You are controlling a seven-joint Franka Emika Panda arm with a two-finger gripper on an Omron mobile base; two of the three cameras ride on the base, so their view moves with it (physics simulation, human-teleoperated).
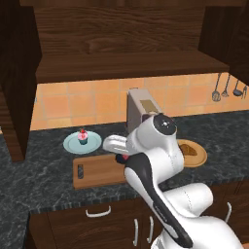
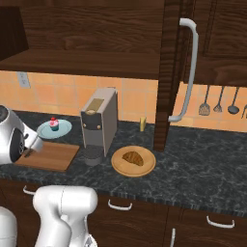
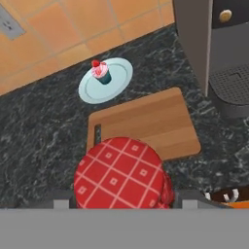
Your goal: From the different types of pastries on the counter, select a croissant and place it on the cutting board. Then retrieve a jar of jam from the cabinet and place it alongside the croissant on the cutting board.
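Dark speckled stone forms the surface [image 1: 44, 170], backed by orange tiles, with an open wall cabinet [image 1: 121, 44] overhead whose shelf looks bare. On the surface, the cutting board [image 3: 146, 124] lies flat with its slot handle at the end away from the coffee machine [image 2: 99, 123]; its top is bare wood. One short edge lies just beside the machine's base, and a strip of stone separates its front edge from the surface's front edge. Behind the board, near but apart, a pale blue plate [image 3: 106, 80] carries the pink cupcake [image 3: 100, 71]. On the machine's other side, the croissant [image 2: 133, 157] rests on a round wooden plate [image 2: 133, 161], well apart from the board. The jaws grip the jar of jam [image 3: 121, 172] by its sides, its red checked lid over the board's near edge. The cabinet door [image 2: 181, 72] stands open above the croissant.
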